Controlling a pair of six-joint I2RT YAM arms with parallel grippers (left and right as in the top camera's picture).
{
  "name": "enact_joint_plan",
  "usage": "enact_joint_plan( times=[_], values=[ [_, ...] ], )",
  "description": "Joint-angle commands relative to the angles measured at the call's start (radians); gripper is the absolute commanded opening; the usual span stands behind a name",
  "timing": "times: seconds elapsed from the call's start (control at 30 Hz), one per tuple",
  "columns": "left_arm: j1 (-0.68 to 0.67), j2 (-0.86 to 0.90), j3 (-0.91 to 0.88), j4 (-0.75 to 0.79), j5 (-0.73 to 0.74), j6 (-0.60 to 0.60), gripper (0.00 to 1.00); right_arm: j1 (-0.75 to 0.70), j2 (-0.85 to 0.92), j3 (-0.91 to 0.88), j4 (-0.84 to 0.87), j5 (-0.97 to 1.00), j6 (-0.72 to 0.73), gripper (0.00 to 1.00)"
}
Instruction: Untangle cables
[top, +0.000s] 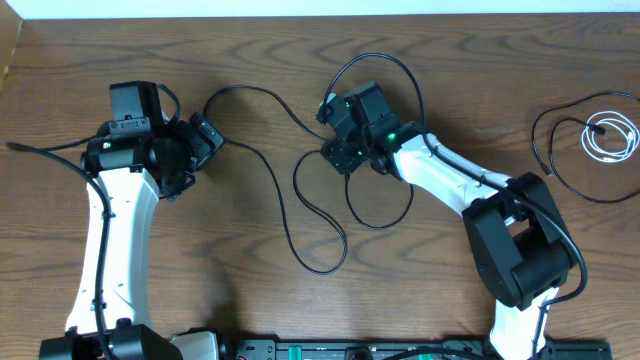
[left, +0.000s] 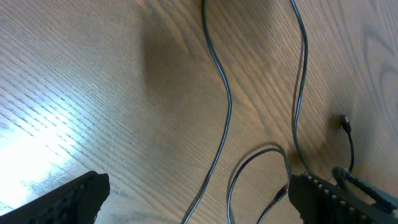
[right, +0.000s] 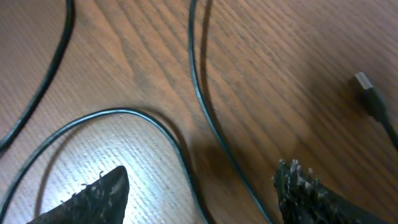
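While the black cables (left: 229, 106) lie looped on the table (top: 200, 40), left end effector (left: 199, 183) and right end effector (right: 202, 171) hover above them, both released, grasping nothing.

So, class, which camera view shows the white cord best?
The overhead view: the white cord lies coiled near the right edge of the table, partly ringed by a black cable. Neither wrist view shows it; they show only other black cords.

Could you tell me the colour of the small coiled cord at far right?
The cord is white, clearest overhead.
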Motion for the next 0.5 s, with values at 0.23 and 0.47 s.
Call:
enact_joint_plan(
  times=[0.23, 0.47],
  values=[
    [0.003, 0.004, 0.005, -0.003, 0.001, -0.004, 0.98, -0.017, 0.138, 0.009, -0.006, 0.014, -0.032, 0.73],
    [0.003, 0.004, 0.005, -0.003, 0.001, -0.004, 0.98, -0.008, 0.163, 0.009, -0.134, 0.015, -0.032, 0.64]
  ],
)
